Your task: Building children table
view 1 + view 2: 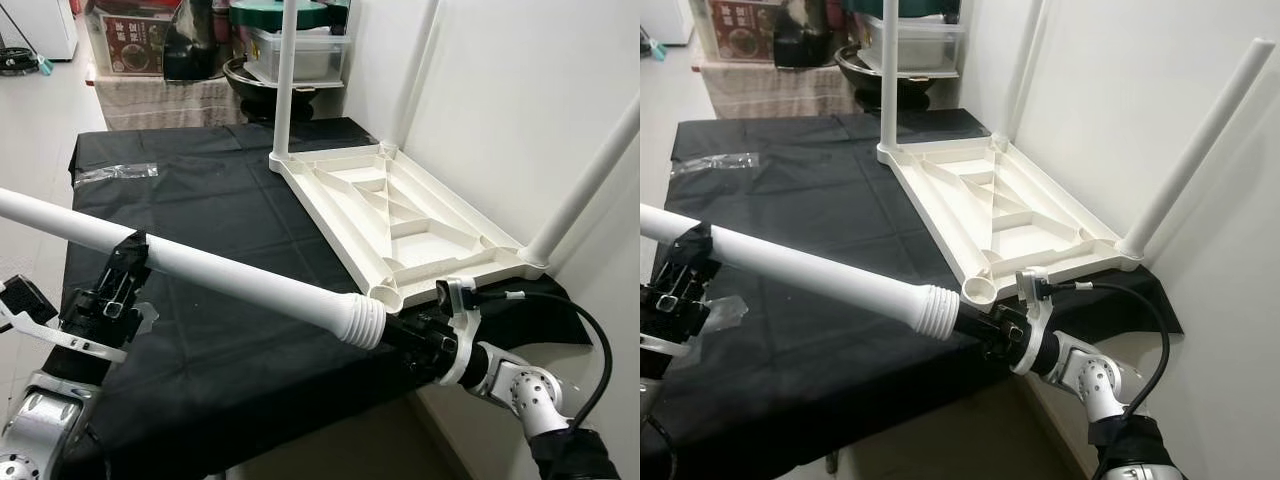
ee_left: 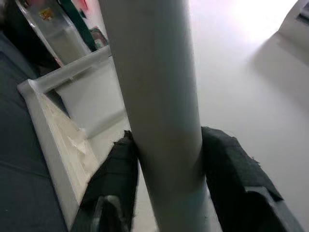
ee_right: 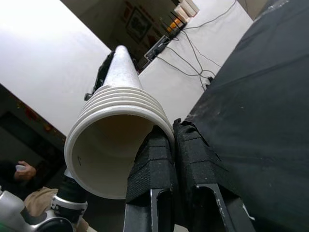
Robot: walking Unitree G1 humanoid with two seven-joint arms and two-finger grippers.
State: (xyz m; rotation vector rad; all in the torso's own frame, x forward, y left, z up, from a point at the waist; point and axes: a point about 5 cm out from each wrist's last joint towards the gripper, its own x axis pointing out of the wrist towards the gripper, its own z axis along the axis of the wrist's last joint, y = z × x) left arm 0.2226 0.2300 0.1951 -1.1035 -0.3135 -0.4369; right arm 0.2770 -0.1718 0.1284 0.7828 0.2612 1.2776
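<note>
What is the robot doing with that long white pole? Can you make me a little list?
table top: upside-down white tabletop on black cloth
legs fitted: three, standing upright
empty socket: near corner
loose leg: white table leg, roughly horizontal, ribbed end beside that socket
left end effector: fingers clamped around the leg
right end effector: fingers together at the ribbed end's rim

One white tabletop [image 1: 400, 215] lies upside down on the black cloth [image 1: 200, 200], and three white legs [image 1: 284, 80] already stand up from its corners. One more loose leg [image 1: 200, 262] makes four legs in all, with one open socket [image 1: 385, 296] left at the near corner. Two grippers are in view, the left gripper [image 1: 125, 262] and the right gripper [image 1: 415, 335], each with two black fingers [image 3: 161, 164].
</note>
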